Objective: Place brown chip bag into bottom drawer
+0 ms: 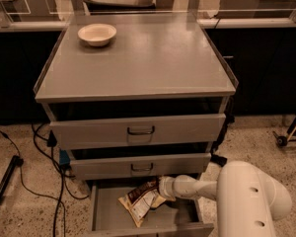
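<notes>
**Chip bag at the gripper, over the open bottom drawer**

You see the gripper (162,188) low in the view, inside the opening of the bottom drawer (108,215), which is pulled out toward you. The arm (195,186) comes in from the right side, and its thick white body (251,201) is just to the right of the right front corner of this drawer.

Directly to the left of the gripper is the brown chip bag (139,202). The bag touches the gripper with its upper right end. From there it slopes down and to the left, with the dark panel up near the gripper and the yellow end lowest. This lower end is on the flat grey floor of the drawer or just above it; you cannot tell which. You also cannot tell whether the gripper grasps the bag or has released it, because the bag hides the place where they meet.

Just above the gripper is the middle drawer (140,166), with a small dark handle on its front. Higher than this is the top drawer (138,130), with a dark gap over its front.

Far above the gripper and to its left, a small cream bowl (97,34) stands on the grey top of the cabinet (158,63), near the back left corner. To the left of the gripper and well apart from it, black cables (24,181) lie on the speckled floor beside the cabinet.
</notes>
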Controlling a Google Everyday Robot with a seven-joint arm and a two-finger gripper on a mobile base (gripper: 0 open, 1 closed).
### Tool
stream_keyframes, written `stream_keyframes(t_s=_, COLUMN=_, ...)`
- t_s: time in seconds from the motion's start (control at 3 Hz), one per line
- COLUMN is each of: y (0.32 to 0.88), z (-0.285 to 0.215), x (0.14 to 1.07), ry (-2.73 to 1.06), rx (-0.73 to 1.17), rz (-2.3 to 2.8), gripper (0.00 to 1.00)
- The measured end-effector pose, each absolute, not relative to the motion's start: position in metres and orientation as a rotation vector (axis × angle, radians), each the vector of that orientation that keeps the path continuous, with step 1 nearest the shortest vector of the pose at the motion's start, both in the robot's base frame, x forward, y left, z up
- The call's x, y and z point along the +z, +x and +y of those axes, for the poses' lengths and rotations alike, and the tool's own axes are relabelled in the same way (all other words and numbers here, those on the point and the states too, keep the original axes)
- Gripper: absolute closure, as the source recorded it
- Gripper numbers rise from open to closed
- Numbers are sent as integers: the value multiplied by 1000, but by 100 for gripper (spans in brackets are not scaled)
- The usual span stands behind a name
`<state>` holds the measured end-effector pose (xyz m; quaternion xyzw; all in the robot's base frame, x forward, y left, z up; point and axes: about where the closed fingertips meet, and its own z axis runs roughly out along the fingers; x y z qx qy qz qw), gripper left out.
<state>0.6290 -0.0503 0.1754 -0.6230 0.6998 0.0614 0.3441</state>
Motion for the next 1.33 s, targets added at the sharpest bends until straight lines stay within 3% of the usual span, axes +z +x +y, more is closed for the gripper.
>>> stream_keyframes(t_s=1.33, y=592, z=-140, x=190, ry=-1419, rx=258, rz=1996, gripper=0)
